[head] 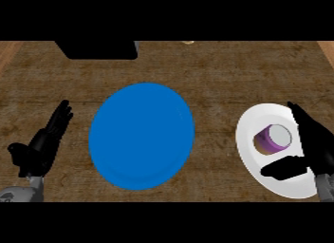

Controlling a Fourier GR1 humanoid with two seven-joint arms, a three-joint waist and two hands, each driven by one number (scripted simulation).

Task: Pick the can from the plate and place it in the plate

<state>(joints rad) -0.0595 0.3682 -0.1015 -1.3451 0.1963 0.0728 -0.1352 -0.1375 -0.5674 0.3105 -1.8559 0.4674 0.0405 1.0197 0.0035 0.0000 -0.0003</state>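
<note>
A purple can (273, 139) with a pale top lies on the white plate (262, 118) at the right of the counter. My right hand (320, 147) is over that plate's right side, fingers straight and thumb stretched out below the can; the can sits between thumb and fingers, untouched as far as I can see. A large blue plate (142, 135) lies in the middle with nothing on it. At the left edge my left hand (42, 144) rests open, fingers pointing up.
A black box-like object (99, 49) stands at the back left of the wooden counter. A small pale item (189, 42) shows at the far edge. Lighter wooden strips run along both sides.
</note>
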